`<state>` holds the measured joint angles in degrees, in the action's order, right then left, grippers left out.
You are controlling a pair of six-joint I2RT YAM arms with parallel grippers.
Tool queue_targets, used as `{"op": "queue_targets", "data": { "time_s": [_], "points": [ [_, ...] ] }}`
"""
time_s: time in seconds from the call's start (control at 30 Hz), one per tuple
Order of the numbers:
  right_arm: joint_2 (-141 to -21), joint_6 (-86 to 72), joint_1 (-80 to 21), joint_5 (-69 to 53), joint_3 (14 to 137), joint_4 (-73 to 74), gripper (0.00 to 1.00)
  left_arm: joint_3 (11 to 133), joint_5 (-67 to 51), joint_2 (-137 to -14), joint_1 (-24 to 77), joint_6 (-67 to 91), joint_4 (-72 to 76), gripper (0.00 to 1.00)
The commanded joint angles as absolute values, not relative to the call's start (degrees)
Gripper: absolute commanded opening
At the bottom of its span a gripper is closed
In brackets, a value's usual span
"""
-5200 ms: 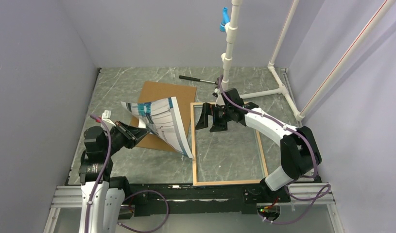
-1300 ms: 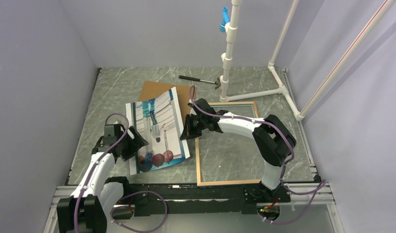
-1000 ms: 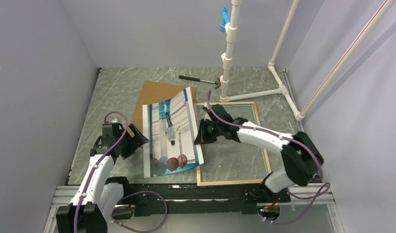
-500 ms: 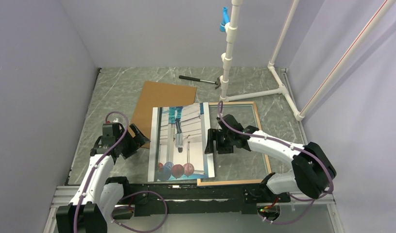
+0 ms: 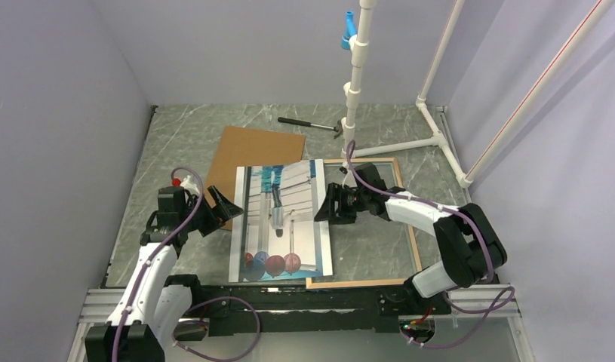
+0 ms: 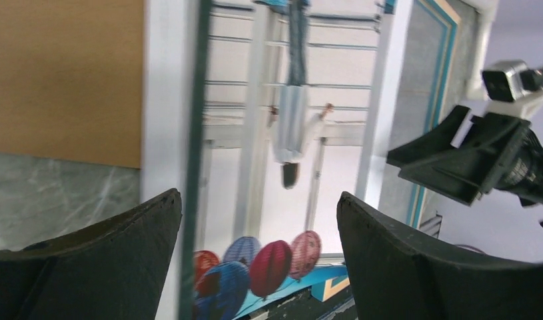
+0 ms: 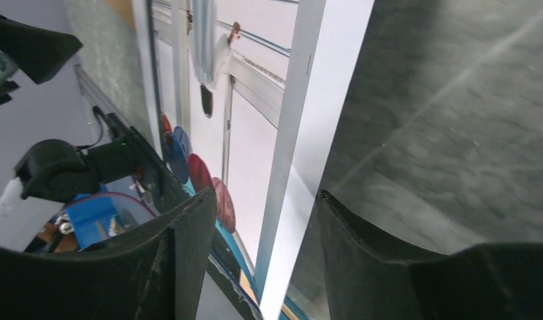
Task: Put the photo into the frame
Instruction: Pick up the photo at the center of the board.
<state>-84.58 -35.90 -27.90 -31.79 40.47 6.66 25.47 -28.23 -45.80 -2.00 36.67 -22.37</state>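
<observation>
Across the frame's [image 5: 364,282] 9 o'clock rail lies the photo [image 5: 281,226], face up. Its 3 o'clock strip is over the opening and the rest is on the table [image 5: 183,143] and the board [image 5: 251,147].

The right gripper [image 5: 336,206] sits at the photo's 3 o'clock edge with its jaws apart, clamped on nothing we can see. The left gripper [image 5: 221,207] hangs wide open just off the 9 o'clock edge.

We judge the main risk to be a snag. The photo is nearly as tall as the frame, so a skewed pull toward 3 o'clock could ride its corners onto the 12 and 6 o'clock rails and buckle the sheet. Nothing pins the frame, so it may slide along with the photo.

Bare table inside the frame gives room toward 3 o'clock, though the right forearm crosses it. A pipe stand [image 5: 355,90] and a hammer [image 5: 308,124] crowd 12 o'clock.
</observation>
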Motion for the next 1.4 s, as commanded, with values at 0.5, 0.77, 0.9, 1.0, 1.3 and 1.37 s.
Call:
{"op": "queue_targets", "data": {
  "time_s": [0.5, 0.77, 0.9, 1.0, 1.3, 1.37],
  "points": [
    [-90.3, -36.4, -28.0, -30.9, 44.4, 3.0, 0.47, 34.7, -33.1, -41.3, 2.6, 37.0, -20.5, 0.89],
    [-96.2, -38.7, -29.8, -34.7, 45.6, -2.0, 0.51, 34.4, -33.2, -41.9, 3.3, 37.2, -20.2, 0.89],
    [-96.3, -39.5, -30.2, -34.9, 46.2, -2.4, 0.20, 34.0, -33.0, -41.4, 3.9, 37.5, -20.0, 0.88],
    [-94.2, -38.7, -30.2, -33.1, 47.1, 0.6, 0.00, 33.7, -32.3, -41.6, 4.5, 37.5, -20.2, 0.88],
    [-75.4, -33.6, -30.1, -20.2, 53.7, 18.5, 0.00, 32.1, -26.5, -44.5, 9.9, 38.7, -19.3, 0.87],
    [-69.9, -32.7, -30.1, -16.1, 56.0, 21.8, 0.00, 31.5, -24.3, -46.0, 12.2, 39.6, -18.5, 0.86]
  ]
}}
